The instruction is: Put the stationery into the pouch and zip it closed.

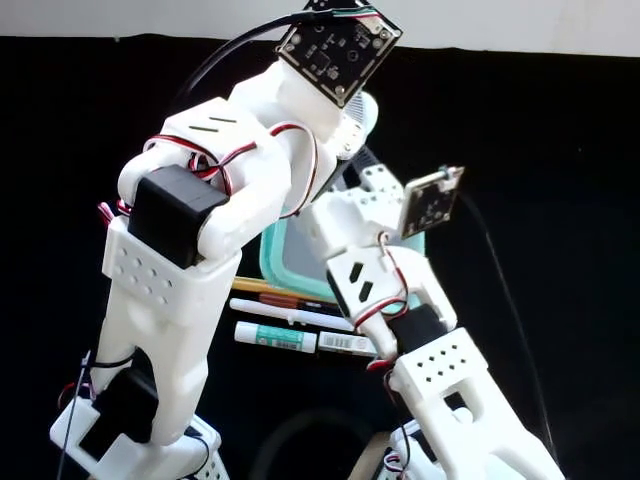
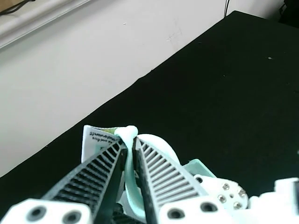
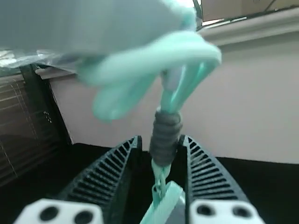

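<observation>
Little of the task looks done. The left pincer [image 2: 130, 140] is all but closed, its ribbed fingers nipping the pale green edge of the pouch [image 1: 278, 262] right at their tips. A white label [image 2: 96, 140] sticks out just beside them. The right pincer [image 3: 160, 138] is narrowed around the zip pull [image 3: 165, 135], a grey wrapped cord with a green loop above it. The pull sits between the fingers and is not yet pinched.

The pouch hangs between the two pincers, lifted off the table [image 1: 560, 150].

The stationery lies well below both pincers, on the table close to the arm bases. There is a pencil [image 1: 258, 286], a white pen [image 1: 290, 315], a marker [image 1: 275, 336] with a green band, and a second marker [image 1: 346, 342] beside it. All of it is outside the pouch.

Whether anything is already inside cannot be told, since the arms hide most of the pouch (nor can the zip's position along its track be read). By the look of it, opening the pouch is the step in hand. Loading each item and zipping it closed remain to be done.
</observation>
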`<state>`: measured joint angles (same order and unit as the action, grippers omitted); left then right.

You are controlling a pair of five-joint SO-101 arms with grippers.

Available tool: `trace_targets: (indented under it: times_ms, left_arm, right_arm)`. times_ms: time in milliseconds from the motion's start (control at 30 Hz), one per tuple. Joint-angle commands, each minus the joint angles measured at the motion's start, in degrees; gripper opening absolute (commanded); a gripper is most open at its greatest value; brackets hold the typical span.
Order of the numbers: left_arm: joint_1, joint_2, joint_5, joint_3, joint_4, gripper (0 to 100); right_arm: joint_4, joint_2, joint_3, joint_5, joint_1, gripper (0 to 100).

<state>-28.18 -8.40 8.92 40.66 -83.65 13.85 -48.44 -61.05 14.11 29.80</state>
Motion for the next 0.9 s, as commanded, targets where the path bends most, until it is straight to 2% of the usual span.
trace_targets:
  times_ms: [0, 867]
  left_arm:
    - [0.2, -0.2, 0.2, 2.4, 0.3, 1]
    - [-1.7, -0.5, 0.3, 2.4, -3.0, 1]
  right_arm:
    - [1.2, -0.7, -0.5, -0.8, 0.7, 13.7]
    - [1.3, -0.7, 3.0, -0.4, 0.5, 13.7]
